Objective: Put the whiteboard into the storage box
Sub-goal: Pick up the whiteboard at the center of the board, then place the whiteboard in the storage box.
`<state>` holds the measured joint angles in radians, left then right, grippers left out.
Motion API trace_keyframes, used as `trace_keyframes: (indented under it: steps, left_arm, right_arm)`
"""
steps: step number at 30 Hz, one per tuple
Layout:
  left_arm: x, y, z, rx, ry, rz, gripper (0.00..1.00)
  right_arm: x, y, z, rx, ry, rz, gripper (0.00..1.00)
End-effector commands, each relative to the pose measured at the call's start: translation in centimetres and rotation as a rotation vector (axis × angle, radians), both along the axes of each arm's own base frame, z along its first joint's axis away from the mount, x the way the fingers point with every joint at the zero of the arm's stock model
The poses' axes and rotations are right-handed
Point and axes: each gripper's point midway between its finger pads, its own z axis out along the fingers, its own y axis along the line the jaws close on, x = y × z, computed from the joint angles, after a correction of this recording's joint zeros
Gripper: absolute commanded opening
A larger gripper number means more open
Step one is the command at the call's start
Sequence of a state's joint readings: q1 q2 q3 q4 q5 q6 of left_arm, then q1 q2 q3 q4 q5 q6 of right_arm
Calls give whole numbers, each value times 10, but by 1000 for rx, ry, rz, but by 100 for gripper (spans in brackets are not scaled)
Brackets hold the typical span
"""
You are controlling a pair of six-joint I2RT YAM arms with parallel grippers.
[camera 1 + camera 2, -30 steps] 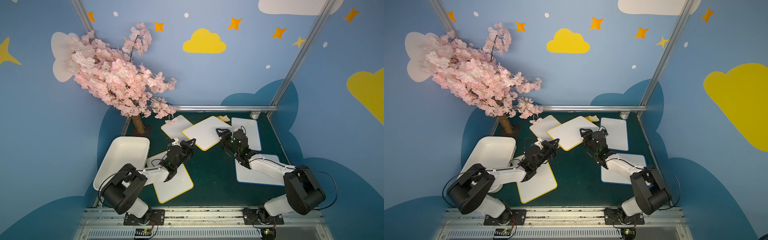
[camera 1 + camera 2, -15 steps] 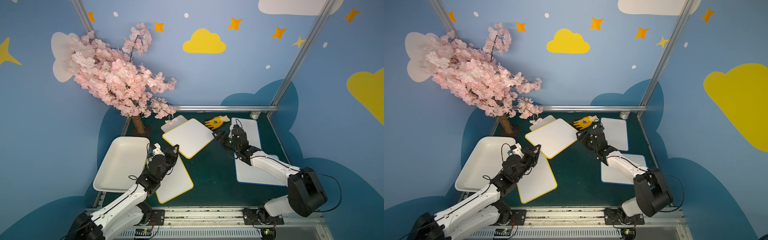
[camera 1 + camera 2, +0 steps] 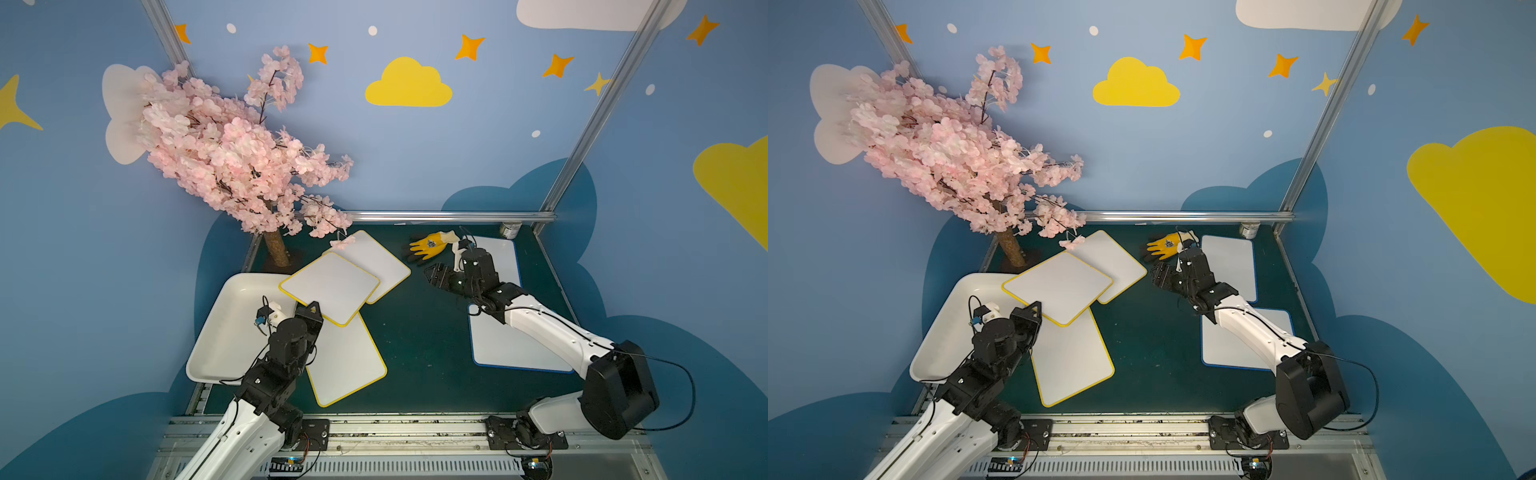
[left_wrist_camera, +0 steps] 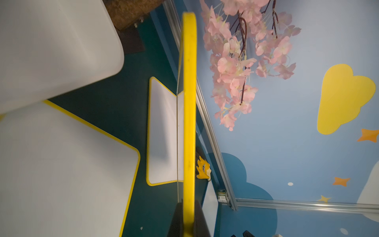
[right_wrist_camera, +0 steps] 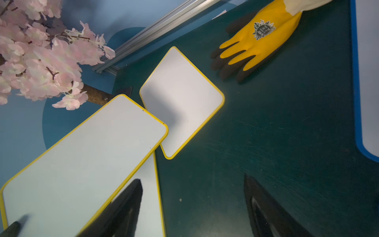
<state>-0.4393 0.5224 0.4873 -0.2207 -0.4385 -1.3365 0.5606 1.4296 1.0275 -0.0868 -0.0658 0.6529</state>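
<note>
- The storage box (image 3: 232, 332) sits at the left edge of the mat (image 3: 424, 340).
- The left gripper (image 3: 312, 308) is clamped on the near edge of a yellow-rimmed whiteboard (image 3: 330, 286) and holds it off the mat. The whiteboard's left corner hangs over the box's right rim, and the rest is outside the box.
- A second board (image 3: 349, 365), also yellow-rimmed, lies flat just beside the box, partly under the held one.
- A third board (image 3: 378, 262) lies behind, partly covered too.
- A pink tree (image 3: 232, 153) stands at the back left, with twigs over the third board.
- A yellow glove (image 3: 430, 245) lies near the back rail.
- The right gripper (image 3: 436, 276) hangs over bare mat near the glove, jaws wide apart and holding nothing.
- Two blue-rimmed boards (image 3: 498, 257) lie on the right, one under the right arm.
- A can (image 3: 510, 229) stands in the back right corner.
</note>
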Motion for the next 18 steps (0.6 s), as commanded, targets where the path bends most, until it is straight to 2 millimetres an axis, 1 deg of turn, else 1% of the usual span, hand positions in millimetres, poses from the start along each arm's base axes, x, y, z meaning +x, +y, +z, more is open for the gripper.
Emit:
trace_keyframes:
  steps: [1, 6, 13, 18]
  left_arm:
    - [-2, 14, 58, 22, -102, 41, 3]
    - [-9, 30, 84, 86, -40, 91, 3]
    - [-19, 54, 112, 149, 17, 177, 3]
    - [-34, 80, 133, 224, 50, 267, 3]
  right_arm:
    - [0, 6, -4, -83, -7, 52, 79]
    - [0, 19, -11, -110, 3, 89, 79]
    - [-1, 33, -13, -115, 6, 127, 78]
    - [-2, 42, -13, -126, -3, 152, 78]
